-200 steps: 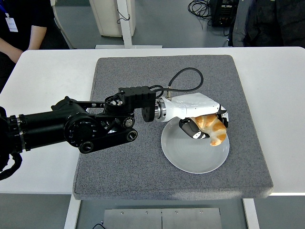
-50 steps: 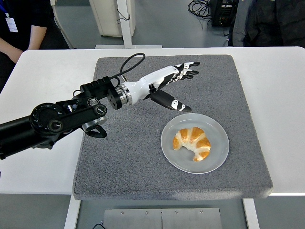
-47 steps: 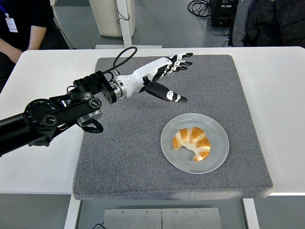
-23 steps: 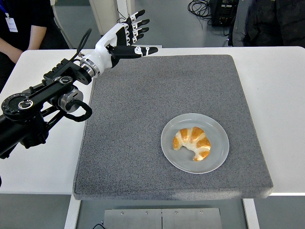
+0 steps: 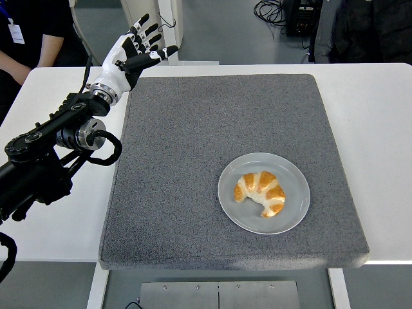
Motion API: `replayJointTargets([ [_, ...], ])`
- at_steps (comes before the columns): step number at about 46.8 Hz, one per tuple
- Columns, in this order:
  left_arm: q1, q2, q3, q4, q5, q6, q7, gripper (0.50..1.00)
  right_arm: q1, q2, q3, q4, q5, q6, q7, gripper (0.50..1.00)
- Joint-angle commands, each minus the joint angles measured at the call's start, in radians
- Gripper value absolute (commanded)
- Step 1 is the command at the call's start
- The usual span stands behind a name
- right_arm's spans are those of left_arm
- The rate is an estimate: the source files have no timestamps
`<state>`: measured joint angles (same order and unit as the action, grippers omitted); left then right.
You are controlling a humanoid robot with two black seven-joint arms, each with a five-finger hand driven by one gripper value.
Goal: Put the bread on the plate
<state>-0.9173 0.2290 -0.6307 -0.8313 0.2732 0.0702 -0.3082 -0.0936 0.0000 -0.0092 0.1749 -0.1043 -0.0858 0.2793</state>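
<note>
Now the bread (image 5: pixel 260 192), a golden croissant with pale stripes across its back, lies on the plate (image 5: pixel 293 212), a little left of the plate's middle, its curved ends pointing toward the near left. Nothing touches it. The plate is round and pale grey-white, and it sits on the grey mat (image 5: pixel 193 161) in the mat's near right part, well in from the mat's edges. The mat is a thick square pad of felt-like grey that covers most of the middle of the white table (image 5: pixel 373 129).

The left hand (image 5: pixel 125 58) is raised at the far left, over the mat's far left corner and the table's far edge, well apart from the plate and the bread. Its fingers (image 5: pixel 145 32) are spread apart and stretched out, pointing up and to the far right, with the thumb held out to the right; the hand holds nothing. The hand is white with black fingertips, and it joins a black arm (image 5: pixel 45 154) that runs in from the left edge over the table's left side, with a black cable looping beside the wrist.

The right hand does not show.

At the far left corner a person (image 5: pixel 29 32) in dark clothing stands behind the table, with a forearm resting near the table's far edge. Another dark-clothed figure (image 5: pixel 367 29) shows at the far right.
</note>
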Motion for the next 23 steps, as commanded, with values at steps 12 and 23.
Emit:
replayJointTargets([
  [12,0.061,-0.011,0.003,0.007,-0.025,0.000,-0.081,0.971,0.000,0.000,0.002,0.001,0.000,0.000,0.000,1.000],
  [23,0.080,-0.010,0.003,0.014,-0.025,0.000,-0.081,0.971,0.000,0.000,0.000,0.001,0.000,0.000,0.000,1.000],
])
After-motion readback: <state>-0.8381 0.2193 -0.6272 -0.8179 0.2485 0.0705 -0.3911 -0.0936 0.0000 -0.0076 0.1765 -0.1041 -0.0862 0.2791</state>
